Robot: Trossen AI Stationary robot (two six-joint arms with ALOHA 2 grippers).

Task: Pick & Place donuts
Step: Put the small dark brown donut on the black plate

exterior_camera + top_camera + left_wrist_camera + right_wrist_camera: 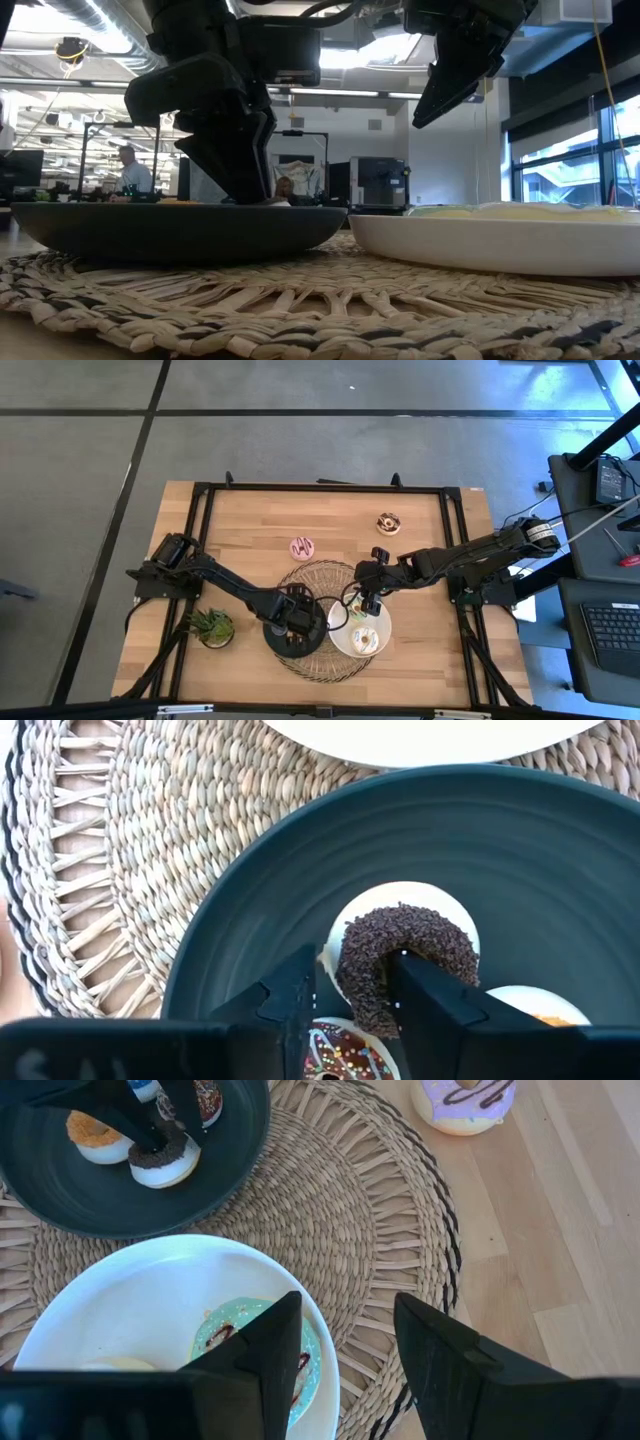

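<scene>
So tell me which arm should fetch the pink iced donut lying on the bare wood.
Right. The right gripper hangs open above the white plate, the pink iced donut close beyond it. The left gripper is down in the black plate, jaws around a chocolate-sprinkled mini donut.

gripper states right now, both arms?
Left gripper: over the black plate, fingers around the dark sprinkled mini donut, apparently shut on it.
Right gripper: open, empty, above the white plate.

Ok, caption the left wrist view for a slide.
Left gripper setting a dark sprinkled mini donut in the black plate.
</scene>
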